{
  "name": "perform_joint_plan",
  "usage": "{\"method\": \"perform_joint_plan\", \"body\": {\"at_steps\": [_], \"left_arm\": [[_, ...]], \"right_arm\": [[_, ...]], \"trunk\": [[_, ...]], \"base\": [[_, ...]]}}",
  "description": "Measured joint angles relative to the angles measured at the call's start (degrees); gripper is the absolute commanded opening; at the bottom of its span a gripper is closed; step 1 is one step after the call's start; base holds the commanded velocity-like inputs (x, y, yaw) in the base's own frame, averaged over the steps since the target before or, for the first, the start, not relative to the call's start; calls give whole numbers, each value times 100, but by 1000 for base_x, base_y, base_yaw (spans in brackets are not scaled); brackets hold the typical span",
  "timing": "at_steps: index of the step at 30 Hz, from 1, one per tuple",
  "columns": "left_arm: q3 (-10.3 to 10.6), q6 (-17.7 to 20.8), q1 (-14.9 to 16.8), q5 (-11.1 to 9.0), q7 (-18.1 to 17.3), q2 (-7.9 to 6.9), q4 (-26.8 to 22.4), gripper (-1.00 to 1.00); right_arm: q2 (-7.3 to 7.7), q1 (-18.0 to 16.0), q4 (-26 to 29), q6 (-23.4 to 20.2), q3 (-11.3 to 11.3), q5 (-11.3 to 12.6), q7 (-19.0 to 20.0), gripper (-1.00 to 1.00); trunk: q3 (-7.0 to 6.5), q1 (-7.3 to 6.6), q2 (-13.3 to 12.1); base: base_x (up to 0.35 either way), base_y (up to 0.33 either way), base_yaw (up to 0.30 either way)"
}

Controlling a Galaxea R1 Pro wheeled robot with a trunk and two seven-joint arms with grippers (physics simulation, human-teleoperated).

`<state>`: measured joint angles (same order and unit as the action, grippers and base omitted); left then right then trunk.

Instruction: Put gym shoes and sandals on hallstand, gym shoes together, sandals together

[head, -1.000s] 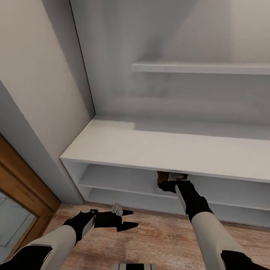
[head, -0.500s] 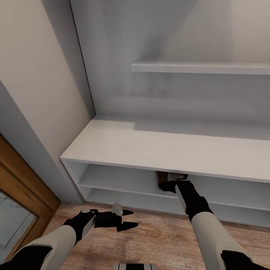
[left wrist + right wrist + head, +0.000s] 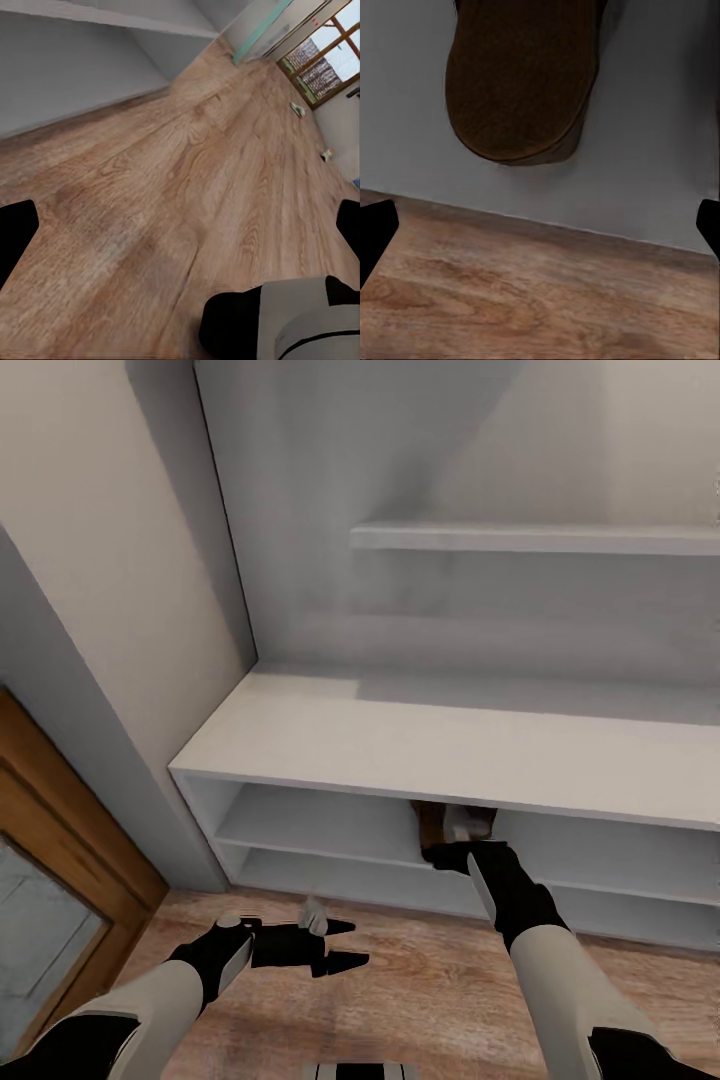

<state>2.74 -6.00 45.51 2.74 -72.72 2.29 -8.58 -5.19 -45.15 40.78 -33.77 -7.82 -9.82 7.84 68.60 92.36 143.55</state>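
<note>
My right gripper (image 3: 452, 855) reaches into the open base of the hallstand (image 3: 440, 750), in the lower middle of the head view, at the front edge of the upper of its two low tiers. Just beyond its tip sits a dark reddish-brown sandal (image 3: 432, 824), tucked under the hallstand's top board, with a pale object (image 3: 462, 823) right beside it that I cannot make out. In the right wrist view the sandal (image 3: 521, 79) fills the upper middle of the frame, its rounded end resting on the grey shelf surface, apart from my fingers (image 3: 375, 236), whose dark tips sit at the far left and far right edges. They are spread wide and grip nothing.

My left gripper (image 3: 338, 945) hangs low in the lower left of the head view, over the corridor floor (image 3: 420, 985), pointing sideways toward the right. Its fingers (image 3: 345, 961) are spread apart and empty. In the left wrist view the wood planks run away toward a window at the upper right, and two small objects, one of them greenish (image 3: 298, 109), lie far off on the floor, too small to identify.

At the left edge of the head view stands a wooden door frame (image 3: 70, 810).
</note>
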Motion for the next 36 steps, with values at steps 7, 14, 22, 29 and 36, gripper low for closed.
{"method": "perform_joint_plan", "body": {"at_steps": [7, 14, 22, 29, 36], "left_arm": [[1, 0, 0, 1, 3, 0, 0, 100], [-4, 0, 0, 0, 3, -1, -1, 100], [-7, 0, 0, 0, 3, -9, 0, 100], [-7, 0, 0, 0, 3, -16, 0, 100], [-14, 0, 0, 7, 3, -28, -2, 100]], "right_arm": [[0, 1, 0, 0, 0, 0, 0, 100], [0, 0, 0, 0, 0, 10, 0, 100], [0, 0, 0, 0, -7, 20, 1, 100], [0, 2, -6, 0, -2, 23, 1, 100], [0, 7, -14, 0, -14, 25, 1, 100]], "trunk": [[0, 0, 0], [0, 0, 0], [0, 0, 0], [0, 0, 0], [0, 0, 0]], "base": [[-334, 0, 0], [-342, 0, 0], [-343, 0, 0], [-343, 0, 0], [-341, 0, 0]]}}
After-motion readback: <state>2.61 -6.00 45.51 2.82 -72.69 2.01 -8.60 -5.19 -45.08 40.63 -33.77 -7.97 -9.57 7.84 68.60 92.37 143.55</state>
